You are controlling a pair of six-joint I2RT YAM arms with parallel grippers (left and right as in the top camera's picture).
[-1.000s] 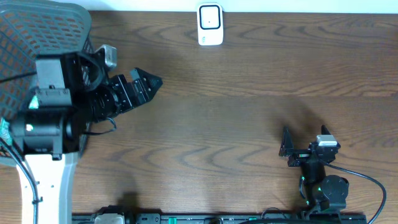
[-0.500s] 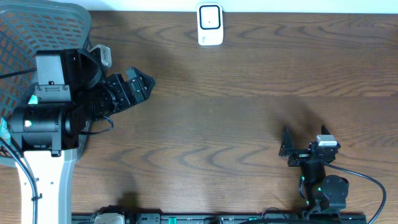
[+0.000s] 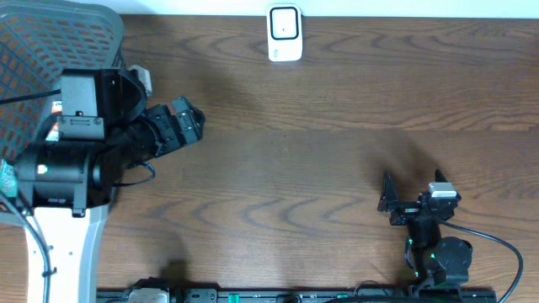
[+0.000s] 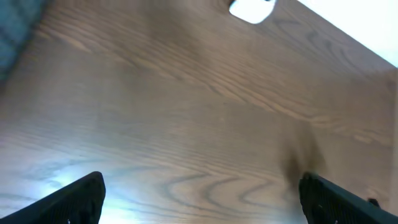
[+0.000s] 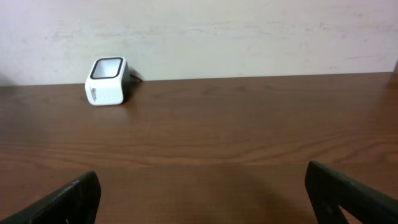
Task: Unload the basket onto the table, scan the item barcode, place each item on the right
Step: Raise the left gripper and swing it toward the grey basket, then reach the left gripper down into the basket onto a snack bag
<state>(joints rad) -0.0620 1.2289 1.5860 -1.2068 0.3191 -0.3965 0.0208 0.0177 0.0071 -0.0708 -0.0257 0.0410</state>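
The white barcode scanner (image 3: 285, 34) stands at the table's far edge, its dark window facing up; it also shows as the scanner (image 5: 107, 81) at the back left of the right wrist view and as a white blur of the scanner (image 4: 252, 9) at the top of the left wrist view. My left gripper (image 3: 190, 119) hovers open beside the mesh basket, with only bare wood between its fingers (image 4: 81, 196). Near the front edge my right gripper (image 3: 413, 181) rests open and empty over the table. The item is hidden from view.
A grey mesh basket (image 3: 50, 50) fills the left side, mostly covered by my left arm. A teal scrap (image 3: 5, 177) and a white-and-red bit (image 3: 56, 108) peek out within it. A black rail (image 3: 295, 295) runs along the front edge.
My left gripper has drawn back to the left, toward the basket, and turned slightly. The right arm has not moved.
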